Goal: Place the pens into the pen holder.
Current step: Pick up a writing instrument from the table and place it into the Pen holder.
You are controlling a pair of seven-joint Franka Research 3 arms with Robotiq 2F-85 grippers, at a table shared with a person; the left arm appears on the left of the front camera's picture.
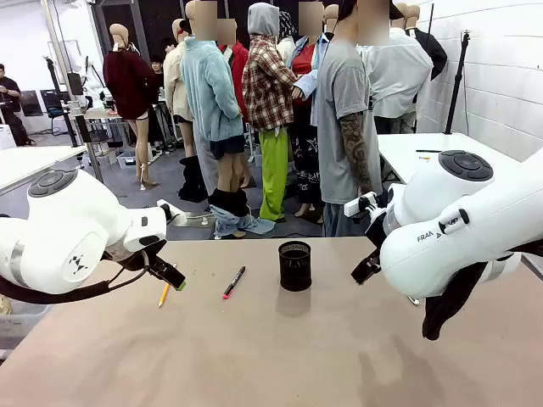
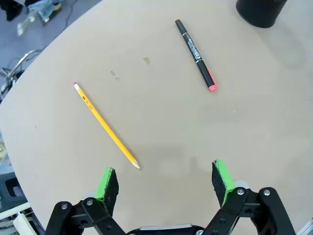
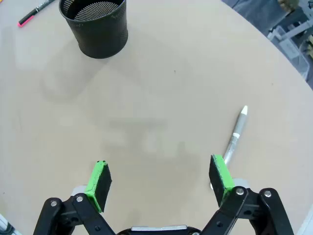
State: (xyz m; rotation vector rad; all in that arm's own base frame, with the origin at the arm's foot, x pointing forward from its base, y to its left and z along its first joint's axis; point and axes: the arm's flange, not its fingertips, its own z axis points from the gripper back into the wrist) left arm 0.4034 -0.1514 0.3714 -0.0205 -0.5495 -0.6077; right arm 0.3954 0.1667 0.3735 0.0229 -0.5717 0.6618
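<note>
The pen holder, a black mesh cup, stands upright mid-table. Left of it lie a black pen with a red-pink end and a yellow pencil. My left gripper hovers open well above the table. In the left wrist view the pencil points at the gap of the open left gripper, with the black pen and holder beyond. My right gripper is open and empty; a grey pen with a pale tip lies by its right finger, and the holder stands farther off.
The tan table has a straight far edge. A person stands at the far side, close behind the right arm. A white table stands at the back right.
</note>
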